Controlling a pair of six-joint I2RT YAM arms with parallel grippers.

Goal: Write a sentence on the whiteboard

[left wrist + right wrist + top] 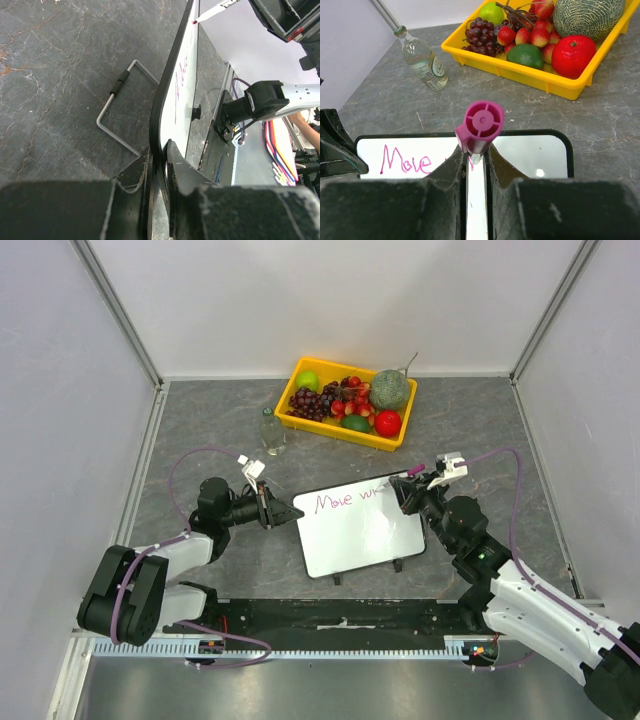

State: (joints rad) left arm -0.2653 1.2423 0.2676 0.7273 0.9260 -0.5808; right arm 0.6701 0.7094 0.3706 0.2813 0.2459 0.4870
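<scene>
Now gripping pink marker [480,125] with right gripper [405,483], tip at sentence [345,501] end, near whiteboard [360,540] upper right corner; pinching its left edge with left gripper [293,512].

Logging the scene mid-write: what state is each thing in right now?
Whiteboard: left edge clamped in left fingers.
Sentence: unfinished, "Move" plus a started word.
Marker: uncapped, gripped in right fingers, tip at board.
Bottle: capped.
Yellow tray: full of fruit.
</scene>
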